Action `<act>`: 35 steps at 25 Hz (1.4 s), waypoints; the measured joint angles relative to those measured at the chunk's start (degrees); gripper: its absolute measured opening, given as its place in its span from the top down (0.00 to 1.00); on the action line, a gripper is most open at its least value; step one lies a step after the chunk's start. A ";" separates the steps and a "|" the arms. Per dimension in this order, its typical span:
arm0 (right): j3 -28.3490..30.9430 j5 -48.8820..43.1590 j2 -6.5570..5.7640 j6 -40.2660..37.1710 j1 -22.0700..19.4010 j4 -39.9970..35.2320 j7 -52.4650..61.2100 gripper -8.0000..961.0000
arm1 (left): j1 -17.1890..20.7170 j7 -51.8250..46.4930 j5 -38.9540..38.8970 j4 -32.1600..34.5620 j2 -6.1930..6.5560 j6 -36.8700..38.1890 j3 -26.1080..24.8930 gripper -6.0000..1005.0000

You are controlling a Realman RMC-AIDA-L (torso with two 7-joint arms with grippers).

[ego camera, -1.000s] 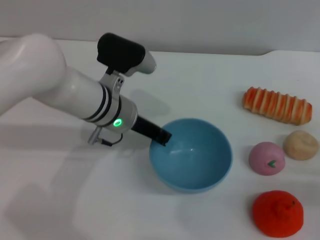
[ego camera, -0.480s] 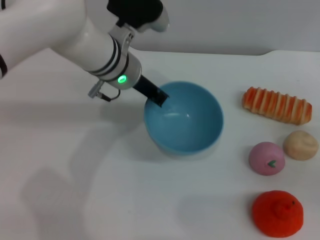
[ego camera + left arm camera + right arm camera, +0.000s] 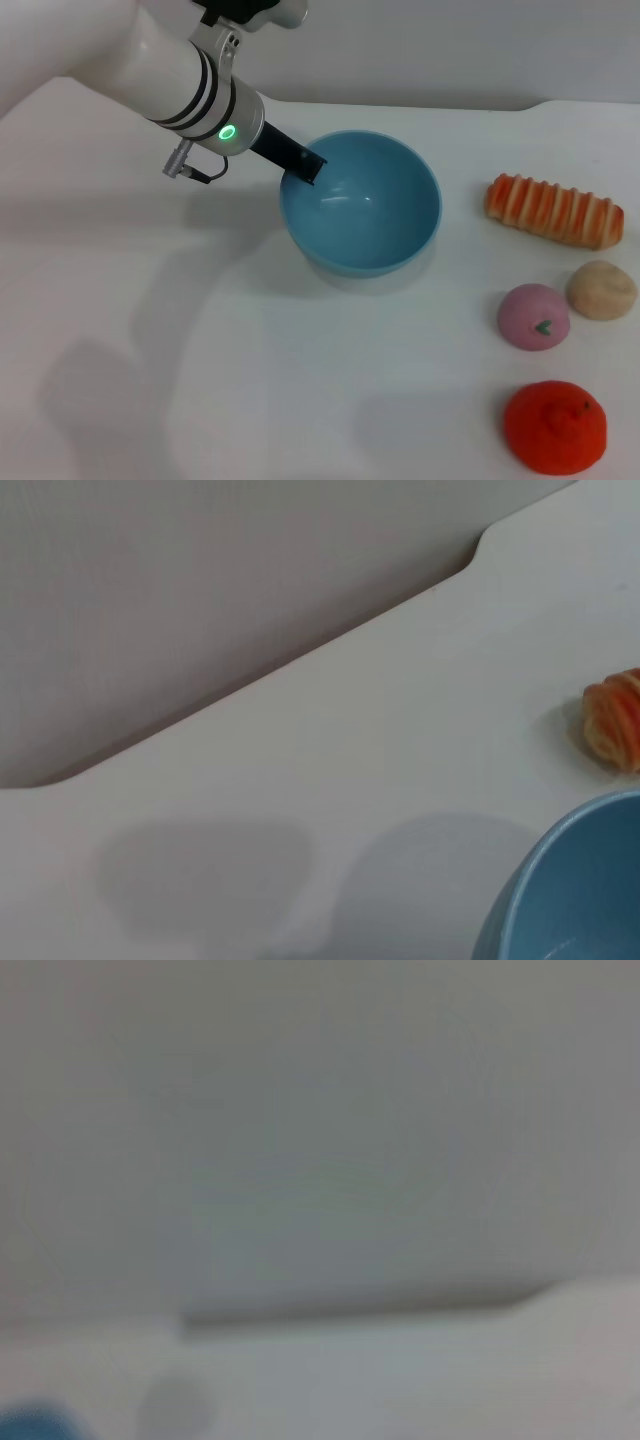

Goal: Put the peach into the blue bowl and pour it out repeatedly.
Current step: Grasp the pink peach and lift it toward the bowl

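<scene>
Blue bowl (image 3: 362,205): light blue, deep, empty; held just above the white table (image 3: 200,360), tipped slightly with its opening facing forward; near rim also visible in the left wrist view (image 3: 575,880)

Left end effector (image 3: 303,167): dark fingers clamped on the bowl's left rim, one finger inside the wall; arm reaches in from the bowl's upper left, green light lit on the wrist

Peach (image 3: 534,316): pink-purple, green leaf mark; on the table to the right of the bowl and nearer the robot, well apart from it

Beige round lump (image 3: 601,290): just beside the peach, farther from the bowl

Orange-red fruit (image 3: 555,427): right of the bowl, nearest the robot

Striped bread loaf (image 3: 554,210): right of the bowl, level with it

Right end effector: not seen in any view
</scene>
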 joint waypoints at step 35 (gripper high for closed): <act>-24.95 -18.68 0.32 3.27 8.56 9.82 8.56 0.54 | 0.19 -0.53 -0.59 -1.67 -0.54 -3.36 0.56 1.00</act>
